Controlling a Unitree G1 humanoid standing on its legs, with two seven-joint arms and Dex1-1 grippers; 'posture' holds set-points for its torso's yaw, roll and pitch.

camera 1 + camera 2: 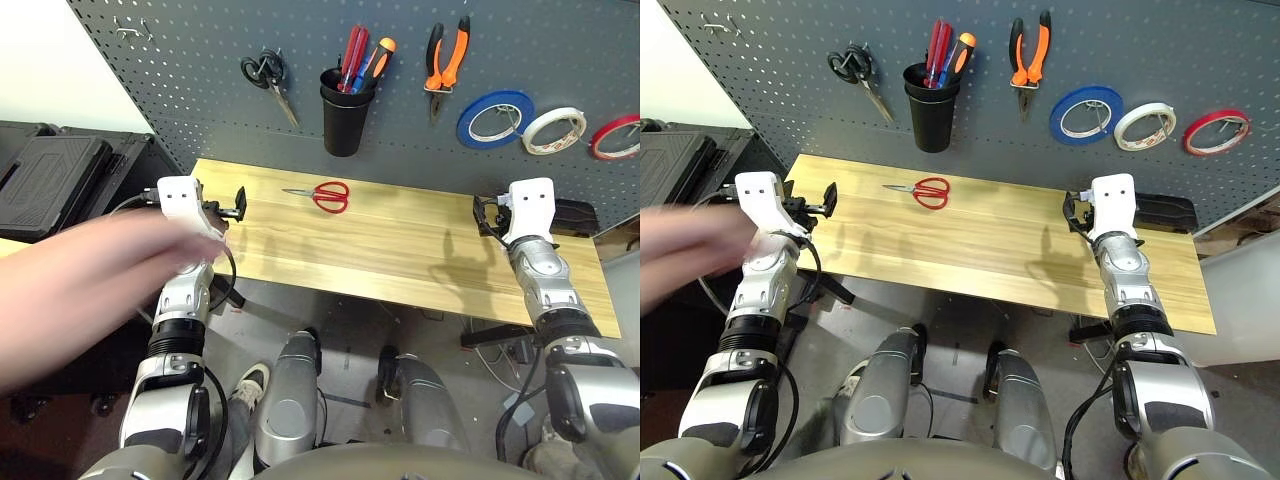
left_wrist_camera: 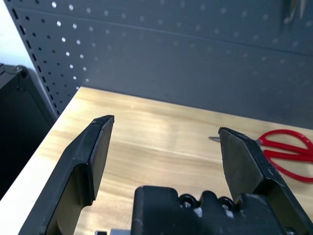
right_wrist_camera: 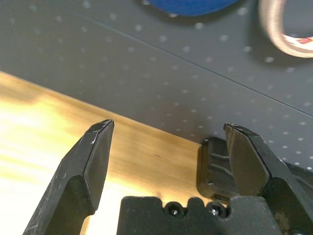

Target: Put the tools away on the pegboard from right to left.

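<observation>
We are most of the way through putting the tools away. On the pegboard [image 1: 200, 60], the thin red tape ring [image 1: 615, 137] already hangs at the far right, past the white tape roll [image 1: 554, 130] and the blue tape roll [image 1: 495, 118]. The orange-and-black-handled pliers [image 1: 446, 60] hang to their left, and the red-handled screwdriver [image 1: 352, 58] stands in the black cup [image 1: 343, 118] among other screwdrivers. Black-handled scissors [image 1: 268, 76] hang left of the cup.

One tool is left: the red-handled scissors [image 1: 322, 194] lie flat on the wooden tabletop [image 1: 400, 250], near its back edge and just below the cup.

Our left end effector [image 2: 164, 139] is spread wide and empty, level above the tabletop's left end, with the scissors ahead and to its right. Our right end effector [image 3: 168, 142] is likewise spread wide and empty over the tabletop's right end, beside a black object [image 3: 215, 169]. A person's blurred hand [image 1: 90, 290] reaches in from the left, in front of our left arm.
</observation>
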